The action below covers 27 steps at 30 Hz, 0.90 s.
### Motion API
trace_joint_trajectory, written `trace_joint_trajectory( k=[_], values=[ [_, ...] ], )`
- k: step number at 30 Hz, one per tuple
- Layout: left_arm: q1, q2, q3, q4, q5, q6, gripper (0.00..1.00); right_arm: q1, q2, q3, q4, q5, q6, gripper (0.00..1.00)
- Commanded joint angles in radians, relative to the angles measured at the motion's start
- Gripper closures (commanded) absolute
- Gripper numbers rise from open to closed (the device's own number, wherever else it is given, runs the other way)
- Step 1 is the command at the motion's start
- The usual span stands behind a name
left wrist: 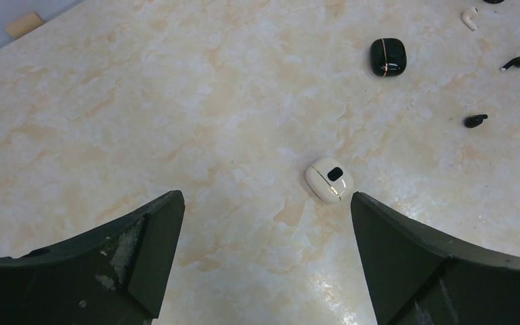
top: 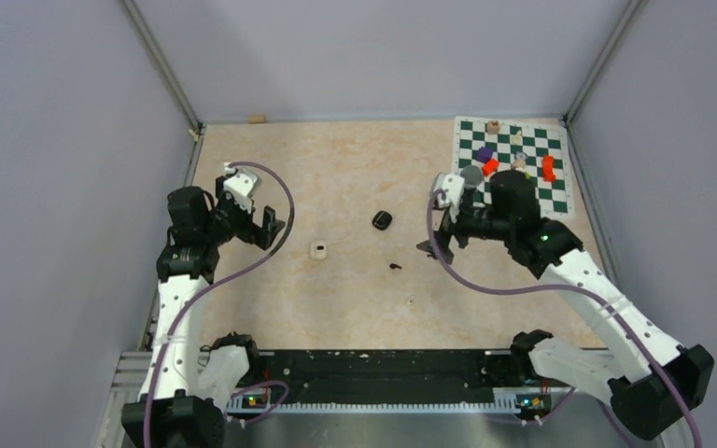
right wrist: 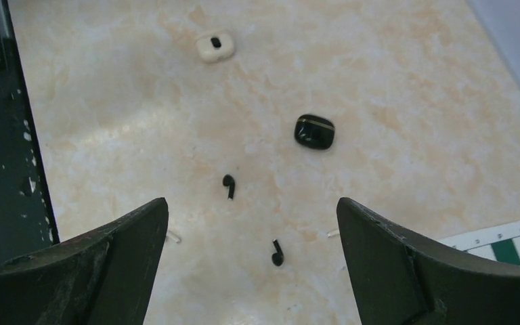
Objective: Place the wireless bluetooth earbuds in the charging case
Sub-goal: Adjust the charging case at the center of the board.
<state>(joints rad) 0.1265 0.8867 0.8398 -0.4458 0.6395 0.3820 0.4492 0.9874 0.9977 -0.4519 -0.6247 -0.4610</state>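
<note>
**A:** What is seen nearest the lens?

**B:** The left fingers (left wrist: 135, 257) are seen spread wide, with nothing held between them. Desk and a white case are shown in the gap.

**A:** And where are the cases found?

**B:** A white charging case (left wrist: 330, 179) is found left of the desk's middle, near the left fingers. A black charging case (left wrist: 387, 56) is set close to the middle, well apart from the white one.

**A:** Where are the earbuds placed?

**B:** Two black earbuds (right wrist: 228, 185) are laid loose on the desk, between the black charging case and the near edge. They are apart from each other and outside both cases. Two whitish earbuds are seen close by.

**A:** And the right side?

**B:** The right fingers (right wrist: 108, 264) are likewise held wide apart over the black earbuds, and nothing is gripped. A chequered mat (top: 560, 140) with coloured blocks (top: 548, 168) is laid at the far right corner.
</note>
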Motion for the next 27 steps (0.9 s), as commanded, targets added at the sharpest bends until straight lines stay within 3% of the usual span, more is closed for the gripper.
trace_joint_trajectory(
  k=[1,10,21,27],
  values=[
    [0.005,0.003,-0.007,0.059,0.046,-0.017,0.01,0.115,0.055,-0.092,0.058,0.217,-0.077,0.08],
    [0.008,0.008,-0.013,0.065,0.043,-0.023,0.01,0.172,0.232,-0.149,0.187,0.486,-0.081,0.23],
    [0.019,0.001,-0.019,0.071,0.059,-0.031,0.01,0.204,0.436,-0.114,0.130,0.590,-0.103,0.32],
    [0.021,0.008,-0.027,0.081,0.069,-0.034,0.01,0.205,0.445,-0.120,0.242,0.611,-0.023,0.32]
  ],
)
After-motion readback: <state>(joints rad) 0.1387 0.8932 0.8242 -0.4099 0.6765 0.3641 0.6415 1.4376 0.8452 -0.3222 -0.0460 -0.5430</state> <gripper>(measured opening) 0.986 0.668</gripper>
